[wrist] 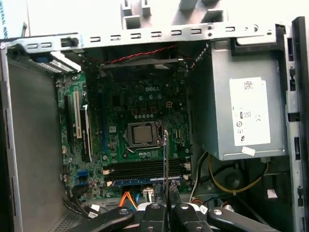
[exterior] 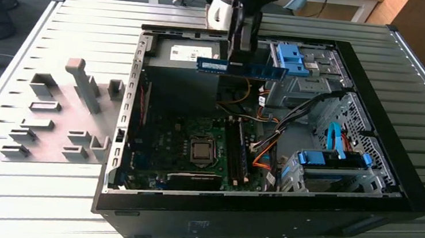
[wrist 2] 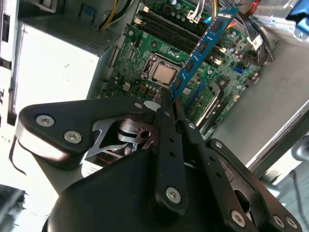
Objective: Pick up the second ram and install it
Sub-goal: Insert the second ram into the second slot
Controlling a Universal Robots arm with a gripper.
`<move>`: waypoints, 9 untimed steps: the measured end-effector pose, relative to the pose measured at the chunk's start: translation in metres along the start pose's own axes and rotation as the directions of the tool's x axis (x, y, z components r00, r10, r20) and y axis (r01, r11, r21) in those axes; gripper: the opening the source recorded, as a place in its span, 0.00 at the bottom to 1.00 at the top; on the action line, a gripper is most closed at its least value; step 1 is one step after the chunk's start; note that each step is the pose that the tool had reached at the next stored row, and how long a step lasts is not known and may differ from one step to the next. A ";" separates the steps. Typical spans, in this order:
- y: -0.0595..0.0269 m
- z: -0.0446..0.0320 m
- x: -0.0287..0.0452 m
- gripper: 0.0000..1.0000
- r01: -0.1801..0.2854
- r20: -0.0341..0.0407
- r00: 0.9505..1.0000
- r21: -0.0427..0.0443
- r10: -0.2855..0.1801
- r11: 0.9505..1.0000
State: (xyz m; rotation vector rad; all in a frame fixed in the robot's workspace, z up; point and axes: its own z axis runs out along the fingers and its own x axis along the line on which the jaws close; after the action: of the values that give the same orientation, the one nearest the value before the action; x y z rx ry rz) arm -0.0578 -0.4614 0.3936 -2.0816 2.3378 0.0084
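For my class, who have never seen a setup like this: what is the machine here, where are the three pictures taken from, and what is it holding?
A robot arm works above an open computer case lying on a slatted metal table. One camera stands off the arm; two ride at its wrist, looking past its hand into the case. The hand is shut on the second ram, a thin blue memory stick, held in the air above the green motherboard. Grey holder blocks stand on the table beside the case, at the exterior view's left.
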 end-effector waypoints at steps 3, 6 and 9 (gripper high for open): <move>0.0000 0.0008 0.0000 0.14 -0.054 0.000 0.999 0.001 0.054 0.999; 0.0000 0.0015 0.0000 0.14 -0.110 0.000 0.994 0.001 0.110 0.994; 0.0000 0.0024 0.0000 0.14 -0.164 0.000 0.986 0.002 0.164 0.986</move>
State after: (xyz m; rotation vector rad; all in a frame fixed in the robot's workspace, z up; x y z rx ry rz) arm -0.0578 -0.4615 0.3912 -1.8822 2.5007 0.0069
